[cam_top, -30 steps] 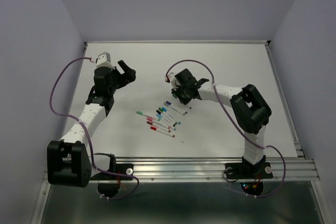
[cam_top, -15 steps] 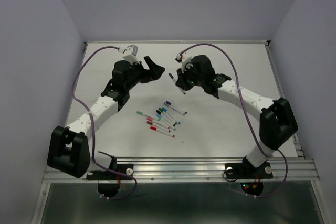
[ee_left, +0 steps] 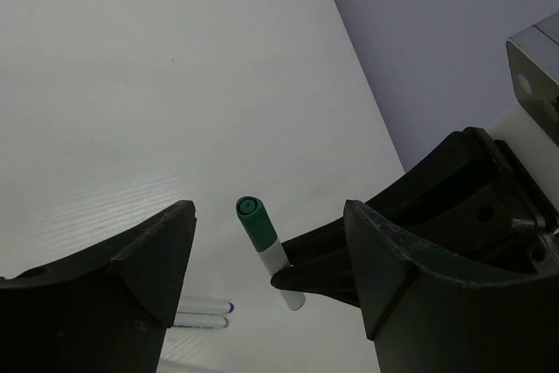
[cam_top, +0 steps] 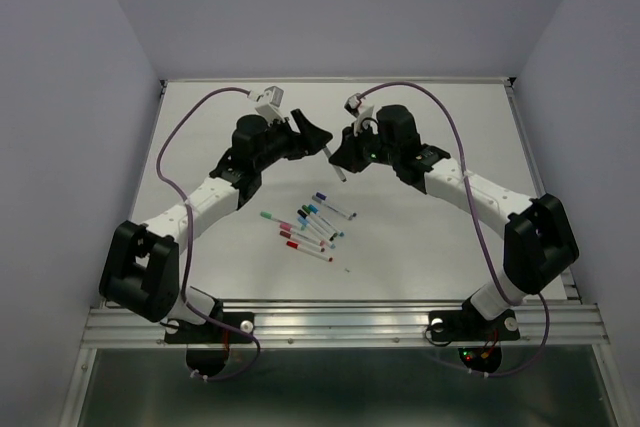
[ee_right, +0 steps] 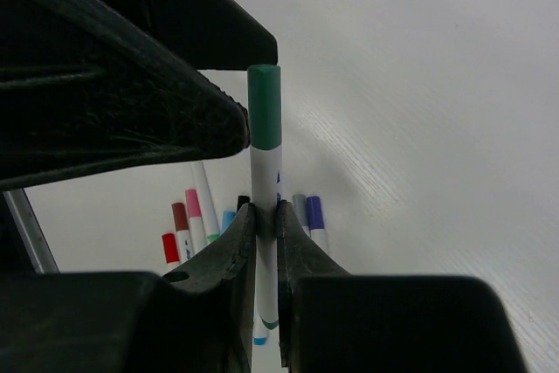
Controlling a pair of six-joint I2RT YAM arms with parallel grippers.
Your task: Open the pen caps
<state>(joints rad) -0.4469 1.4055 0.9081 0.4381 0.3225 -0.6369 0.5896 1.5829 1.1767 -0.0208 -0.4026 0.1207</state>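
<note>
Only the wrist views reveal the green plastic cap (ee_right: 265, 107) of the thin white pen (ee_right: 265, 176) the right fingers (ee_right: 229, 255) pinch, between open left fingers (ee_left: 153, 251).

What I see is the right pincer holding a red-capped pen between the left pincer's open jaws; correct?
No: the cap is green, not red, as the right wrist view shows. The right pincer does hold that pen between the open jaws of the left pincer.
</note>
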